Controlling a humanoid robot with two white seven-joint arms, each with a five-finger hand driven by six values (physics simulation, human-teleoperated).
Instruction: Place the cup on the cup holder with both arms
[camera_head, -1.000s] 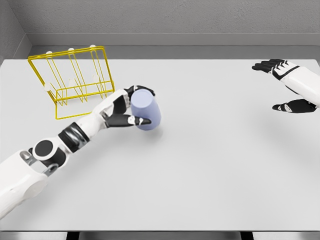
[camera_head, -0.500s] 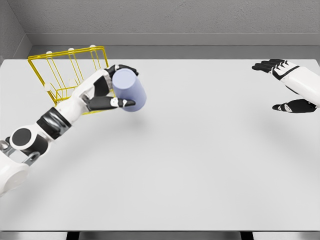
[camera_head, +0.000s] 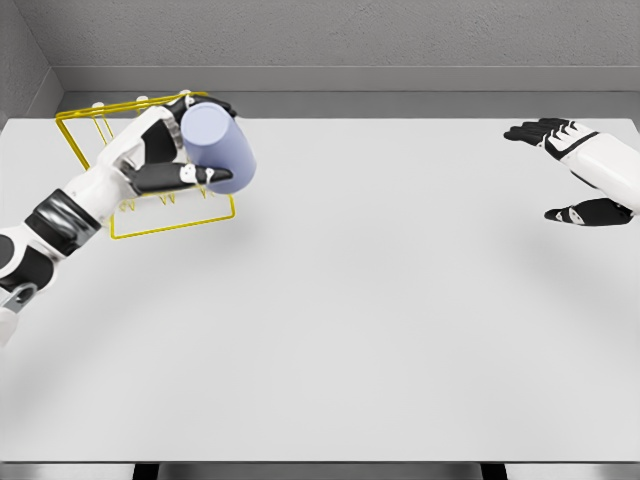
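A: Item one, cup (camera_head: 218, 147)?
B: Lilac, tilted, clear of the worktop (camera_head: 400, 320). Held in the left hand (camera_head: 175, 150), fingers wrapped round its side, thumb along the lower wall. It overlaps the right end of the cup holder (camera_head: 120, 225) as seen from the head.
A: Seated on a peg?
B: Cannot tell; judged not. It is gripped and hangs in front of the yellow wire frame.
A: Right hand (camera_head: 570, 170)?
B: Far right of the cup holder, well apart, fingers spread, holding nothing.
A: Progress?
B: Pickup and carry done. Left: setting the cup on a peg, then letting go.
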